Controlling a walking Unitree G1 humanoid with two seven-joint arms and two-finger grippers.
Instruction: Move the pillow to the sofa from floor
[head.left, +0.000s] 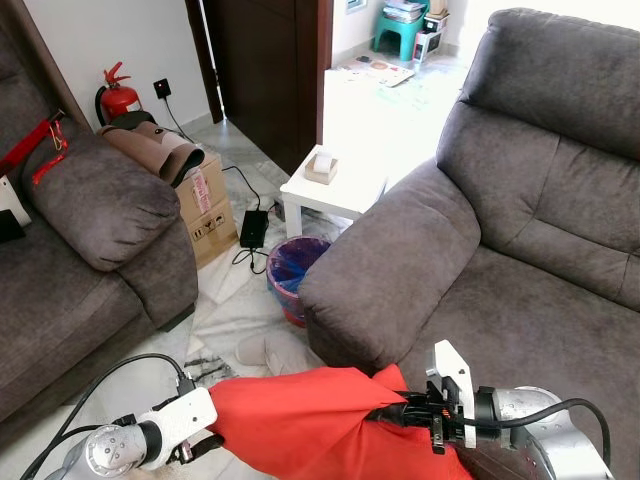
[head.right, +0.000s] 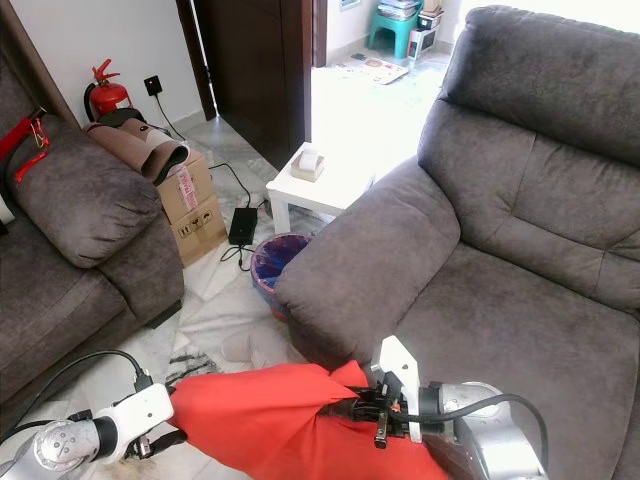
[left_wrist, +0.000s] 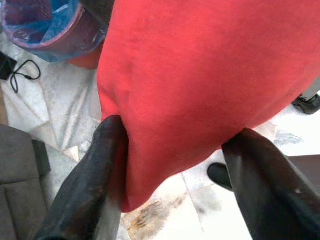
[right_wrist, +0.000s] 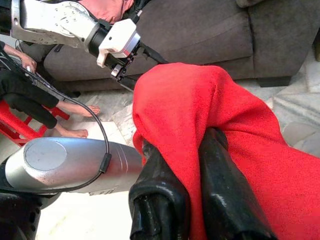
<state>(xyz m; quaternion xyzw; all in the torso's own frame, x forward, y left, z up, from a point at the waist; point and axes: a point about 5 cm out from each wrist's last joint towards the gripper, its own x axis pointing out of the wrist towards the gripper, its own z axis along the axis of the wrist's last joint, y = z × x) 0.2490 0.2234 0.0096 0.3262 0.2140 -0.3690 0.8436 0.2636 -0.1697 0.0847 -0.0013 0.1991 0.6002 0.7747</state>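
A red pillow hangs above the marble floor at the bottom of the eye views, just in front of the armrest of the grey sofa on my right. My left gripper holds its left end. In the left wrist view the two black fingers straddle the pillow and press into it. My right gripper clamps the pillow's right corner. In the right wrist view red fabric is pinched between its fingers.
A bin with a blue liner and a white side table stand beside the armrest. A second grey sofa is on the left, with a cardboard box and a power adapter near it. A person's feet are on the floor behind me.
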